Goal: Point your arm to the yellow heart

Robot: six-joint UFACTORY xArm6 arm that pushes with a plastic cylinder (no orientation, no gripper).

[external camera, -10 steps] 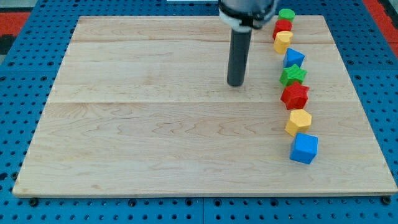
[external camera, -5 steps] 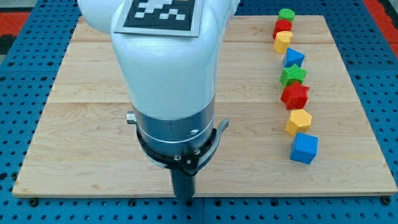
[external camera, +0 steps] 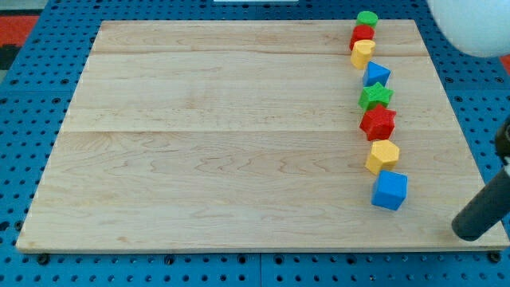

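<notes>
A pale wooden board (external camera: pixel 239 143) fills most of the view, lying on a blue pegboard table (external camera: pixel 24 119). At the view's top right a white rounded part of the arm (external camera: pixel 470 24) cuts into the corner, and below it the dark rod comes in slanting from the right edge, my tip (external camera: pixel 466 233) resting near the board's bottom right corner, a little to the right of the blue cube (external camera: pixel 390 190) and apart from it; being a plain rod, it has nothing to spread or pinch and touches no block. The blocks run in one column down the right side: the blue cube lowest, then a yellow hexagon (external camera: pixel 382 155), a red star (external camera: pixel 378 122), a green star (external camera: pixel 374 96), a blue block (external camera: pixel 376 74), the yellow heart (external camera: pixel 362 53), a red block (external camera: pixel 362 35), and a green round block (external camera: pixel 367 18) at the top. The yellow heart sits well apart from my tip, touching the red block above it.
</notes>
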